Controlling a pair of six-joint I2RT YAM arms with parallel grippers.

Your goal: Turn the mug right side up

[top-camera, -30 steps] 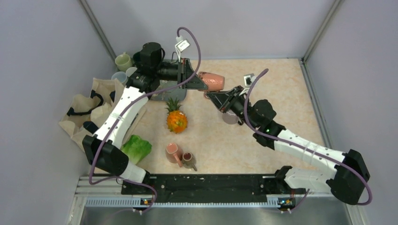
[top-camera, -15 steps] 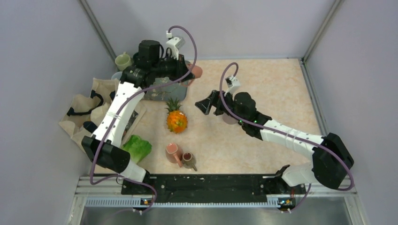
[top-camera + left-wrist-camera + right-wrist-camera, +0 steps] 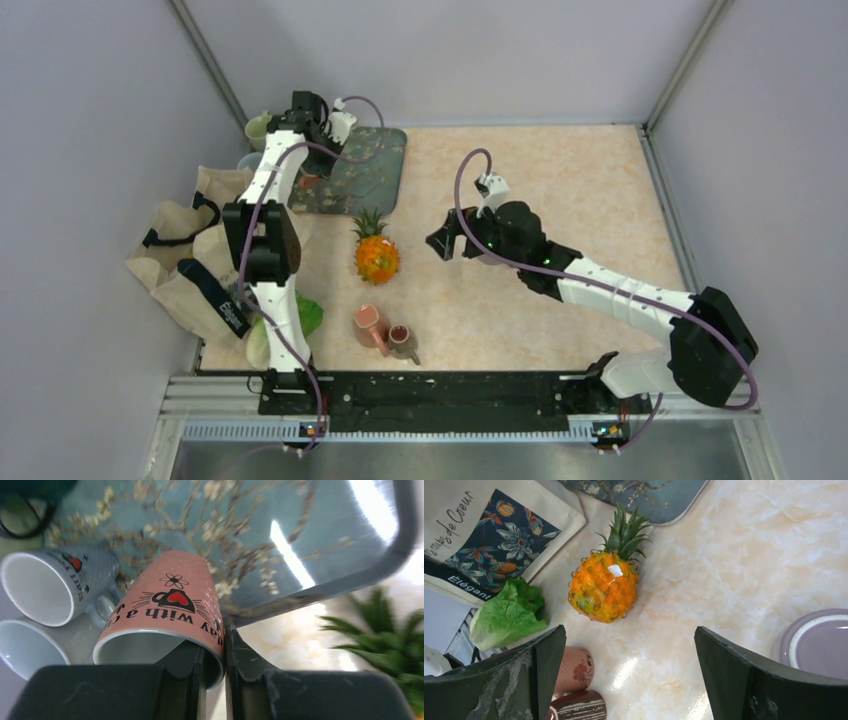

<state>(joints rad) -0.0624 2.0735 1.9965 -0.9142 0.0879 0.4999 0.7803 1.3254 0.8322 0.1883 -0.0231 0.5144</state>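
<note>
Left wrist view, left jaws clamped on pink mug (image 3: pixel 165 610) rim over tray (image 3: pixel 320 540), right jaws spread over bare table right of pineapple (image 3: pixel 604 587).

Left hand (image 3: pixel 216 652) tight, right hand (image 3: pixel 629 632) wide.

you're looking into a booth with plain pale lavender walls (image 3: pixel 500 50) on three sides, with metal posts (image 3: pixel 208 68) running up the back corners. the counter (image 3: pixel 590 190) is a peach, marble-patterned sheet with soft glare on it, and a black rail (image 3: pixel 450 388) edges its near side.
</note>
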